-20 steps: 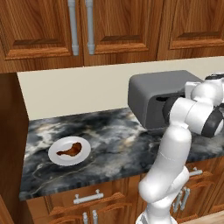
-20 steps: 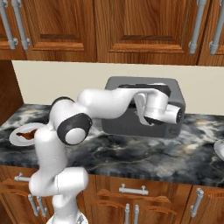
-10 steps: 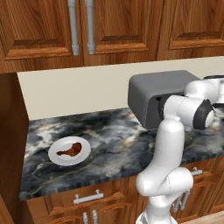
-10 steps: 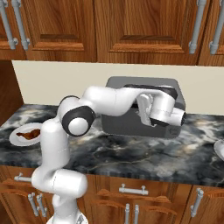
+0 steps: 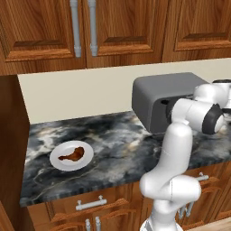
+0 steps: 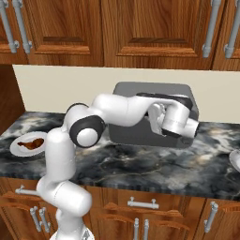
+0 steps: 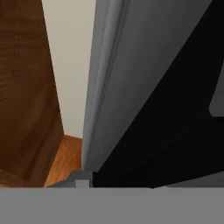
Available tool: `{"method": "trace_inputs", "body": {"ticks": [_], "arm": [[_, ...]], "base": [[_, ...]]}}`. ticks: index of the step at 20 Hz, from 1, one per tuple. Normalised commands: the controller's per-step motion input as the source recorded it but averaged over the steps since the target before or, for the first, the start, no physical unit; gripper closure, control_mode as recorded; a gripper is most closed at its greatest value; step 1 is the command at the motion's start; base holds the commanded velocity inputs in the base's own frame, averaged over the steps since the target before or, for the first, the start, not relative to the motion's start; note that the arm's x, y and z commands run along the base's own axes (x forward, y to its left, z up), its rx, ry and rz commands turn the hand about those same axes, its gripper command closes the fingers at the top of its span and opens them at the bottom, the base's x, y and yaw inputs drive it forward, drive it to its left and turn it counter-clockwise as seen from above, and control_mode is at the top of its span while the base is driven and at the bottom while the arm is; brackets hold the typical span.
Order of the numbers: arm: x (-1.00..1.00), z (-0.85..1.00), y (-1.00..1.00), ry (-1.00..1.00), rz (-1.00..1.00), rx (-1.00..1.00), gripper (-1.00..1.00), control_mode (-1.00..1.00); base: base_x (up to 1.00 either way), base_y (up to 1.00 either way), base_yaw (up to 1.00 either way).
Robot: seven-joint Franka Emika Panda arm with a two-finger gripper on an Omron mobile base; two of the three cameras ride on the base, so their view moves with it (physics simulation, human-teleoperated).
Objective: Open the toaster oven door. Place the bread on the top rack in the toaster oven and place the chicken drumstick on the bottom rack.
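Observation:
The toaster oven (image 5: 159,97) (image 6: 140,96) stands at the back of the counter. Its door (image 6: 136,133) looks closed, so the top rack and bottom rack are hidden. My gripper (image 6: 157,123) is pressed up to the door's upper front, and the white hand covers its fingers, so I cannot tell their state. In the hand view the oven's grey edge (image 7: 109,78) sits very close beside a black panel. The chicken drumstick (image 5: 73,154) (image 6: 32,143) lies on a white plate (image 5: 61,162) far to the left. The bread is out of view.
Wooden wall cabinets (image 5: 90,31) hang above the oven. A second white plate (image 6: 236,161) pokes in at the counter's right edge. The dark marble counter (image 5: 117,144) stretches between the drumstick plate and the oven. Drawers with silver handles (image 6: 140,204) run below.
The arm's elbow has swung to the right and the forearm has turned, while the hand stays at the oven's front. The drumstick and plate have not moved.

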Motion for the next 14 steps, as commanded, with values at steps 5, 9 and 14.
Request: {"method": "trace_inputs", "body": {"ticks": [5,9,14], "arm": [[0.30,0.13,0.07,-0.05,0.00,0.00,1.00,-1.00],[0.34,0.22,0.14,-0.05,-0.01,0.00,1.00,-1.00],[0.37,0.27,0.17,-0.06,-0.04,0.02,1.00,-1.00]], "base": [[0.00,0.00,0.00],[0.00,0.00,0.00],[0.00,0.00,0.00]]}}
